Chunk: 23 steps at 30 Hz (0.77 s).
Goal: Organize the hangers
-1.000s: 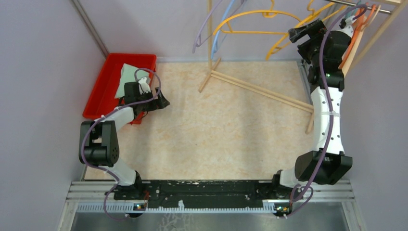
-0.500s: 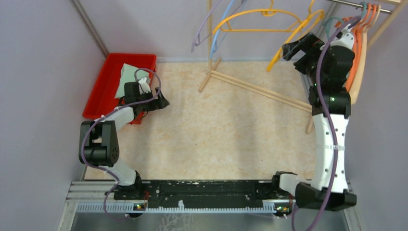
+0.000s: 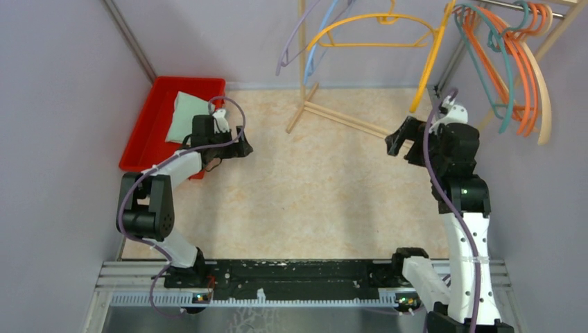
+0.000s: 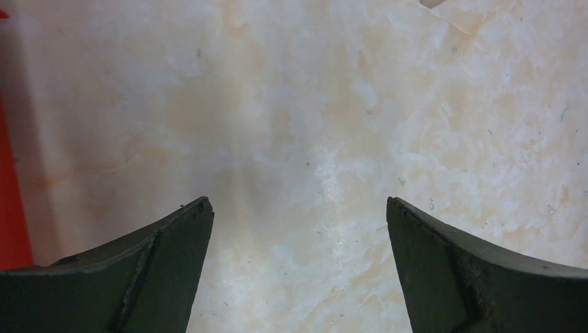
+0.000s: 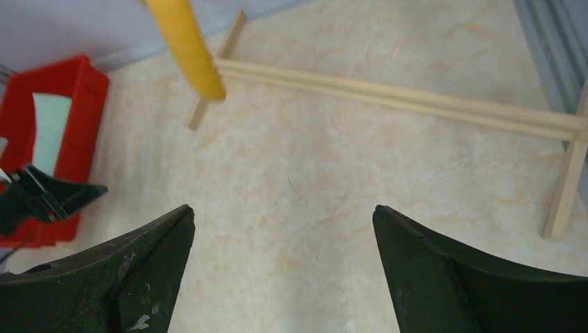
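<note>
Where the wooden rack (image 3: 360, 126) stands along the far edge of the table (image 3: 312, 201), the hangers (image 3: 360, 15) hang: one lavender hanger (image 3: 286, 50), one light blue hanger (image 3: 320, 41) and two yellow hangers (image 3: 430, 69). At the far right corner hang one beige hanger (image 3: 546, 104) and an orange and teal bunch (image 3: 530, 90) too overlapped to count. The left tool (image 3: 239, 147), beside the red bin (image 3: 139, 139) at the far left corner, is spread wide, holding nothing. The right tool (image 3: 396, 141), near the right edge, is equally spread and touches nothing.
</note>
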{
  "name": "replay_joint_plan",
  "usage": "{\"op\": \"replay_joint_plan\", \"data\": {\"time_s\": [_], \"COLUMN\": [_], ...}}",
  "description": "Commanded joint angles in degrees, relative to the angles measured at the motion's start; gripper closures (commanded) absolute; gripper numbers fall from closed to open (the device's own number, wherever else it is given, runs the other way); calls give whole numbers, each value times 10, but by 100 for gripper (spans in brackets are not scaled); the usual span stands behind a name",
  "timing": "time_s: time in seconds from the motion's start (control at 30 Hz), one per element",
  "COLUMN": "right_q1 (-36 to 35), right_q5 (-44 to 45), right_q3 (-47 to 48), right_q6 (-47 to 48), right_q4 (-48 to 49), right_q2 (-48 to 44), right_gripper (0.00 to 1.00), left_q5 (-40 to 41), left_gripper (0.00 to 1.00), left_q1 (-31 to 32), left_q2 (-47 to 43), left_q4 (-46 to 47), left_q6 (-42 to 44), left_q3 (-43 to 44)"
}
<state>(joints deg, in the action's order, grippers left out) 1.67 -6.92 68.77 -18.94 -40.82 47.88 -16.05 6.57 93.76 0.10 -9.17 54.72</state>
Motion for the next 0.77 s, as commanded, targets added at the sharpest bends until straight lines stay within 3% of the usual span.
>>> {"op": "replay_joint_plan", "data": {"time_s": [0.0,0.2,0.47,0.73], "right_q1": [-20,-84,-203,-223], "right_q5": [-42,-5,85,87], "right_q3": [-62,-133,-137,-142], "right_q6": [56,71,66,79], "right_q4": [-11,39,104,150], "right_q2": [-12,4,120,176], "right_gripper": [1,1,1,1], "left_q5": [24,35,41,47], "left_gripper": [0,0,0,0], "left_q1": [28,47,63,64], "left_q2": [-9,-24,-24,-16], "left_q4": [-15,-17,-25,-26], "left_q6": [9,2,0,11], "left_q3": [7,1,24,28]}}
